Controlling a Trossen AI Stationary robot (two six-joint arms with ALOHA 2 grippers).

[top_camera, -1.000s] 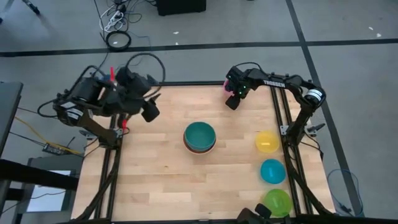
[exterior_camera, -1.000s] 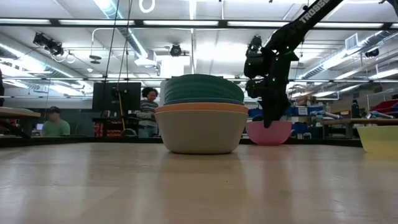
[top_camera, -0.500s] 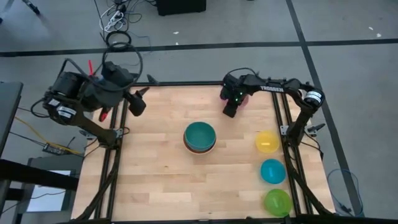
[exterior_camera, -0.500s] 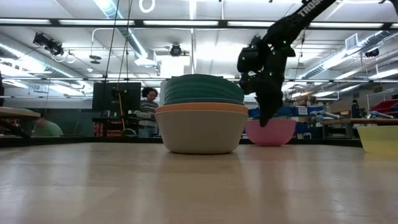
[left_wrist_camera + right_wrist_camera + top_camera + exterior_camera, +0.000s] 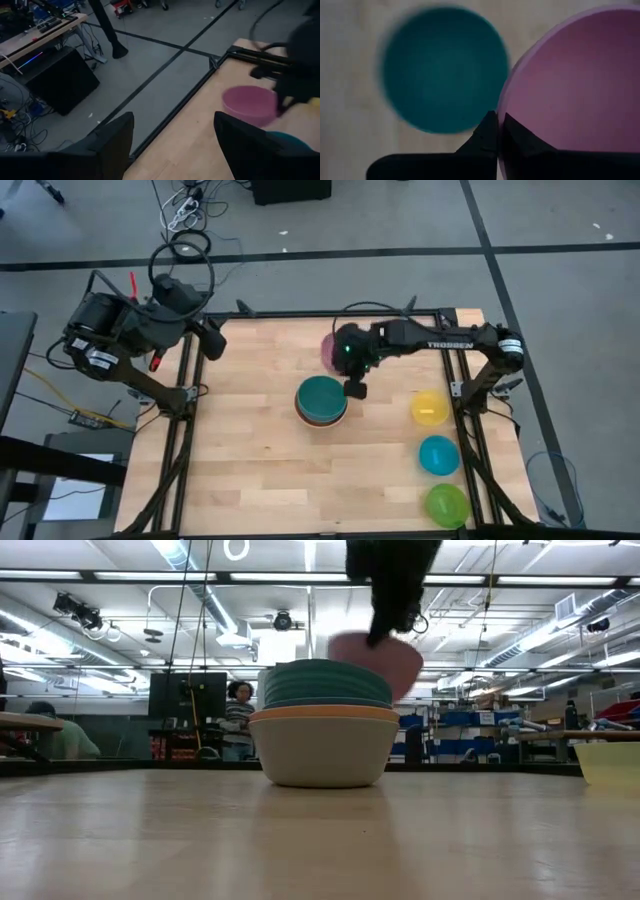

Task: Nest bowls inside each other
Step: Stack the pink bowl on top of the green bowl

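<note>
High view: right end effector (image 5: 354, 387) clamps the pink bowl (image 5: 331, 350) by its rim, airborne beside the teal-topped stack (image 5: 321, 399).

Right pincer (image 5: 354, 389) raised mid-table, fingers pinched together, left pincer (image 5: 215, 345) spread wide at table's far-left corner

Pinched in my right claw (image 5: 497, 131), the pink bowl (image 5: 570, 80) looks smooth matt plastic, like the teal bowl (image 5: 442, 67) below, over pale, faintly grained wooden table (image 5: 250, 460).
</note>
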